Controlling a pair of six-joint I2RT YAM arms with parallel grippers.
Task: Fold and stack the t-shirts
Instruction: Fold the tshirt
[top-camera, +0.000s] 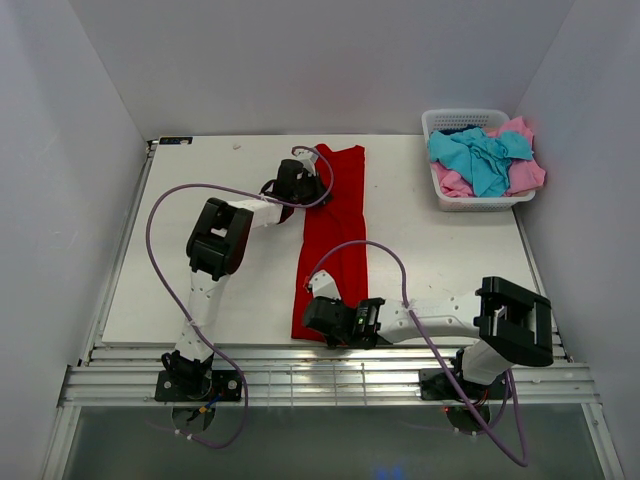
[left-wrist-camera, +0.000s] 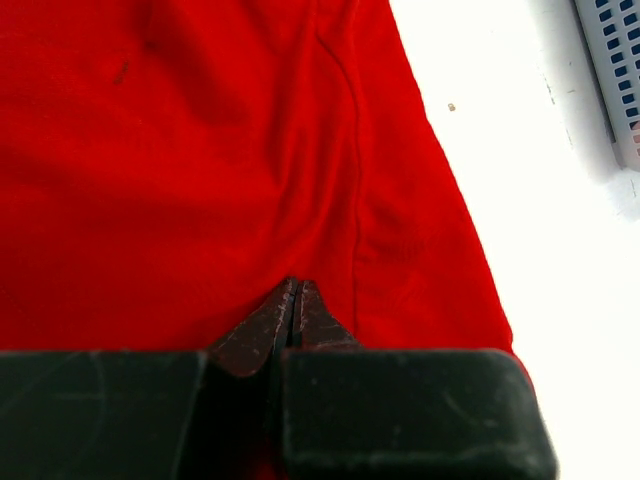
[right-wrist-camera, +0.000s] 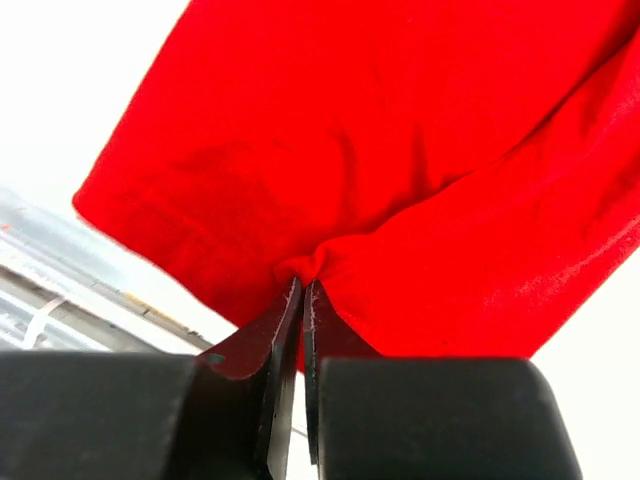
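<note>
A bright red t-shirt (top-camera: 335, 235) lies as a long narrow strip down the middle of the white table (top-camera: 200, 280), from the far edge to the near edge. My left gripper (top-camera: 303, 183) is shut on the red shirt's left edge near its far end; in the left wrist view the gripper (left-wrist-camera: 295, 288) pinches the cloth (left-wrist-camera: 200, 150). My right gripper (top-camera: 322, 318) is shut on the shirt's near end; in the right wrist view the gripper (right-wrist-camera: 302, 285) bunches the cloth (right-wrist-camera: 400, 140). Turquoise (top-camera: 480, 155) and pink (top-camera: 525, 172) shirts lie heaped in the basket.
A white lattice basket (top-camera: 470, 200) stands at the table's far right corner; its corner shows in the left wrist view (left-wrist-camera: 615, 70). Grey walls enclose the table on three sides. Metal rails (top-camera: 330, 380) run along the near edge. Purple cables loop over both arms.
</note>
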